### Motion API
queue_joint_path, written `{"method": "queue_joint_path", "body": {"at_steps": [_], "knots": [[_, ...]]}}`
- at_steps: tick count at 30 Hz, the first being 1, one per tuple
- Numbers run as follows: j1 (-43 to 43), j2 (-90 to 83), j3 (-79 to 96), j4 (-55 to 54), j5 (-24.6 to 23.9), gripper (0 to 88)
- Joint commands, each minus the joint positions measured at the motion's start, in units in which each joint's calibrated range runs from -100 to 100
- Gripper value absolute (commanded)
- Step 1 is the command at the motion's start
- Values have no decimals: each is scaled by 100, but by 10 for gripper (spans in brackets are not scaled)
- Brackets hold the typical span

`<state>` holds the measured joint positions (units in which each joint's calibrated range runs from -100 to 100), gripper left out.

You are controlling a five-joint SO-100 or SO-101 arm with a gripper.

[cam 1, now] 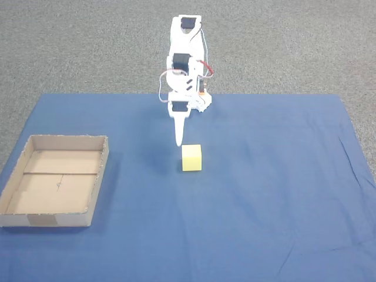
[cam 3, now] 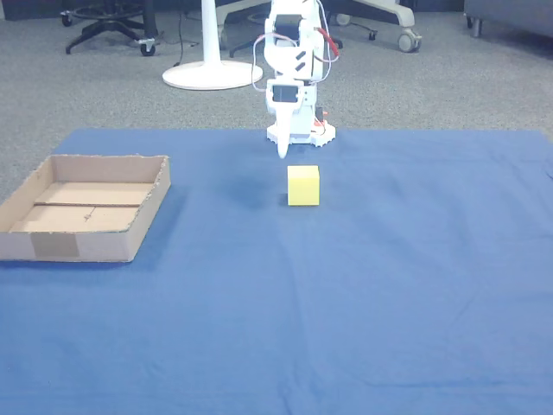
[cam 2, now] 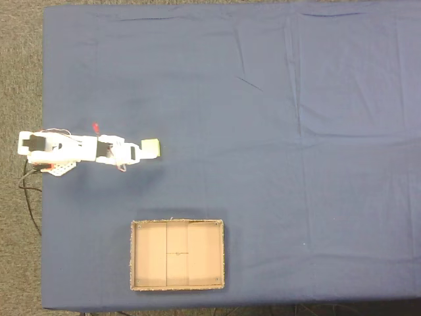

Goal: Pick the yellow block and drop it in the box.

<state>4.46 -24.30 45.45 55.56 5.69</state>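
The yellow block (cam 1: 191,157) (cam 3: 303,186) (cam 2: 152,148) is a small pale cube standing on the blue cloth just in front of the arm's base. My white gripper (cam 1: 179,143) (cam 3: 282,156) (cam 2: 140,152) points straight down, its fingers part open, holding nothing. It hangs a little above the cloth on the base side of the block, close to it but apart. The box (cam 1: 64,138) (cam 3: 82,245) (cam 2: 177,222), a shallow brown cardboard tray, lies empty at the left of the cloth in a fixed view and near its bottom edge in the overhead view.
The blue cloth (cam 1: 264,194) covers the table, with grey carpet around it. A red and white cable (cam 1: 202,64) runs along the arm. Office chair bases and a white stand (cam 3: 203,73) are on the floor behind.
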Motion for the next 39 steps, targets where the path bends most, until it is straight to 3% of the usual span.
{"method": "queue_joint_path", "body": {"at_steps": [1,14,21,26,30,34,39], "knots": [[-143,610,-608,-178,-88,359],[-701,1936,-1305,-220,-347,339],[-812,2349,-1377,-344,-317,202],[-638,1902,-1413,-360,-259,169],[124,610,-2237,78,39,170],[1634,-344,-3911,235,503,171],[3223,1716,-7332,301,615,174]]}}
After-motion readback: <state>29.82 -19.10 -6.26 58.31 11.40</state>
